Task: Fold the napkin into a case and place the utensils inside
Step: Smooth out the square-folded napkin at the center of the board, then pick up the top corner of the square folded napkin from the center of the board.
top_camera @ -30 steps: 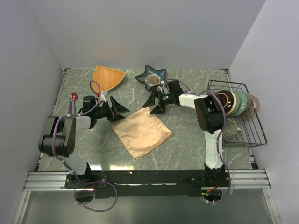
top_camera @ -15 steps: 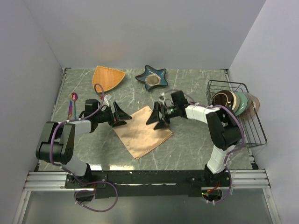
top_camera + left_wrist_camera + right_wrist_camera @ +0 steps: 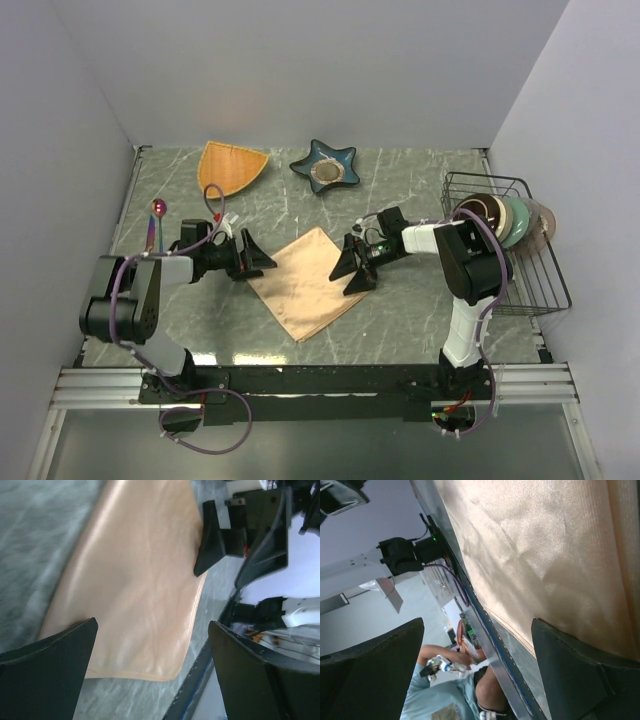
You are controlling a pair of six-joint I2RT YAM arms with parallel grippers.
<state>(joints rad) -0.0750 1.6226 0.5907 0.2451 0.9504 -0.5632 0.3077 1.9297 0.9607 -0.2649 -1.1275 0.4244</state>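
Observation:
The peach-orange napkin (image 3: 308, 283) lies flat on the marble table as a diamond. My left gripper (image 3: 250, 257) is low at its left corner, open and holding nothing; in the left wrist view the napkin (image 3: 140, 580) spreads out ahead of the open gripper (image 3: 152, 625). My right gripper (image 3: 355, 268) is open at the right corner, with the napkin (image 3: 545, 545) filling the upper part of its wrist view above the empty gripper (image 3: 477, 625). The utensils (image 3: 155, 222), with a purple-pink sheen, lie at the far left, apart from both grippers.
An orange fan-shaped dish (image 3: 232, 166) and a blue star-shaped dish (image 3: 325, 167) sit at the back. A black wire rack (image 3: 520, 262) with bowls and plates stands at the right edge. Walls close in the table on three sides.
My right gripper swung from near the star dish down to the napkin's right corner. The left gripper settled lower at the left corner. Both stayed open.

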